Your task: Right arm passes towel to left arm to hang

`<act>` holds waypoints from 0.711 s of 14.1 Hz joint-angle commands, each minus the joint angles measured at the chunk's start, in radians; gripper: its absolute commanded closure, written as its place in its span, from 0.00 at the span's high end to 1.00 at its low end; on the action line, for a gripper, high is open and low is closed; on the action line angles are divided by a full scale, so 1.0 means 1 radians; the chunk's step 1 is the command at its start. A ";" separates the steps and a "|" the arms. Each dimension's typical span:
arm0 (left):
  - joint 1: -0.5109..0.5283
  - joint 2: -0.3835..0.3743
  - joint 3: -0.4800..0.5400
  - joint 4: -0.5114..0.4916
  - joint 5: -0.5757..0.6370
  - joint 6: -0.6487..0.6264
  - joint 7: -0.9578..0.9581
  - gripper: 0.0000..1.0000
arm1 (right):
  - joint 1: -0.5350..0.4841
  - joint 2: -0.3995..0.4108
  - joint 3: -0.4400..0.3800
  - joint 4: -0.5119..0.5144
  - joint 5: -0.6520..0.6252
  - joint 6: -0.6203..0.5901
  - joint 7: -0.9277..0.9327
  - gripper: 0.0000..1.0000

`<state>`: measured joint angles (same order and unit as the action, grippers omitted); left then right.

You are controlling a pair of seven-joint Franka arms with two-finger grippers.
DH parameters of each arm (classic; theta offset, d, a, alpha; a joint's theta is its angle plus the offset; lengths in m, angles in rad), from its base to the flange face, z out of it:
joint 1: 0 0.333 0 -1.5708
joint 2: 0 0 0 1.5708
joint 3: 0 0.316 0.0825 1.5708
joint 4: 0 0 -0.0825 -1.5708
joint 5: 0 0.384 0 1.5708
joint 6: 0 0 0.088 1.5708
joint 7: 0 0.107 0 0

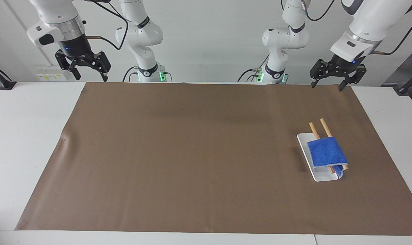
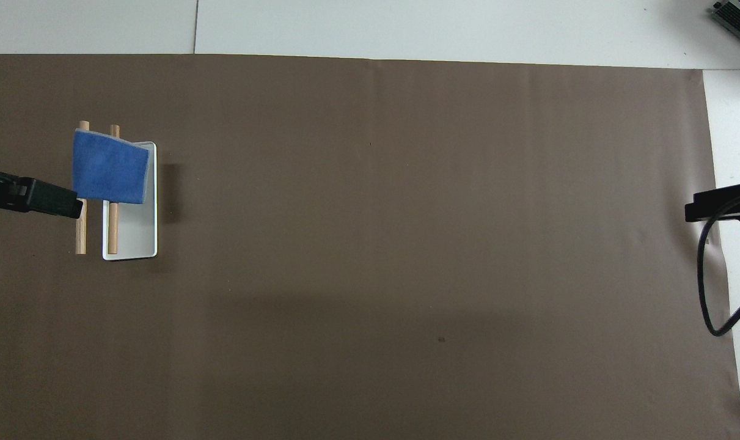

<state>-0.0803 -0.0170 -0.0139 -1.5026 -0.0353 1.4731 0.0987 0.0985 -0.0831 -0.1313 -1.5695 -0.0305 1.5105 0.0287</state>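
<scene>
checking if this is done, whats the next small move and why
Probably none beyond parking: the towel already drapes over the two wooden rods on the white tray, and the left gripper and right gripper hang open and empty, clear of it.
</scene>
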 commanded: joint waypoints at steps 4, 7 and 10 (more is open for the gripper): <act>0.005 -0.020 -0.006 -0.016 -0.014 -0.013 0.010 1.00 | -0.002 -0.041 0.004 -0.060 -0.011 0.013 -0.016 1.00; -0.004 -0.024 -0.008 -0.022 0.000 -0.014 0.009 1.00 | -0.002 -0.049 0.002 -0.069 -0.011 0.010 -0.016 1.00; -0.006 -0.028 -0.008 -0.022 0.009 -0.013 0.007 1.00 | -0.002 -0.043 0.004 -0.061 -0.015 -0.004 -0.019 1.00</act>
<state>-0.0783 -0.0173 -0.0264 -1.5028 -0.0372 1.4718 0.0990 0.0988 -0.1018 -0.1309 -1.6029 -0.0306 1.5087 0.0287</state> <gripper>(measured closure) 0.000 0.000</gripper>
